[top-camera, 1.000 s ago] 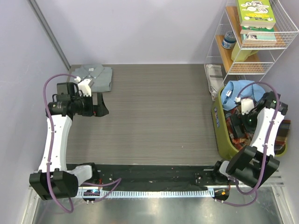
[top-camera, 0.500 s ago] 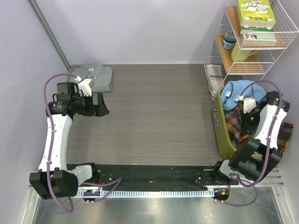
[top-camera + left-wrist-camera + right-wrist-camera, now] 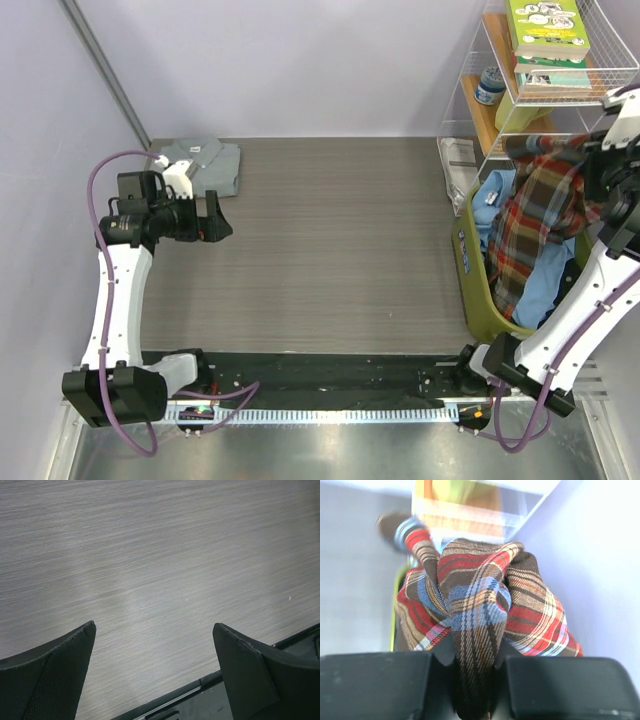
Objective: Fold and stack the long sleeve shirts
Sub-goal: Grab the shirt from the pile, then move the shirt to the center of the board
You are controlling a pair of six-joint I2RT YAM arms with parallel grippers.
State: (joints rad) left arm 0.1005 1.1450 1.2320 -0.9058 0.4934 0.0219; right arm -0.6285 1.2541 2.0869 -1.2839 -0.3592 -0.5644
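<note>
Risen out of the olive-green plastic bin point(image 3: 475, 290), right pincer point(image 3: 472, 680) stays clamped on the red-orange, brown and blue plaid flannel shirt point(image 3: 530, 215) dangling below it, left pincer point(image 3: 154, 625) apart; best keep lifting until the tail clears the rim.

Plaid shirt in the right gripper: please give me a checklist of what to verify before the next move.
1. Grip: right gripper shut on the plaid shirt: ok.
2. Lift: shirt out of the green bin: not ok, its lower end hangs inside.
3. Snag: blue cloth not caught on the shirt: cannot tell.
4. Helper: left gripper open, holding nothing: ok.
5. Space: bare table between the arms for spreading: ok.
6. Stack: grey shirt folded at the far left corner, out of the path: ok.
</note>
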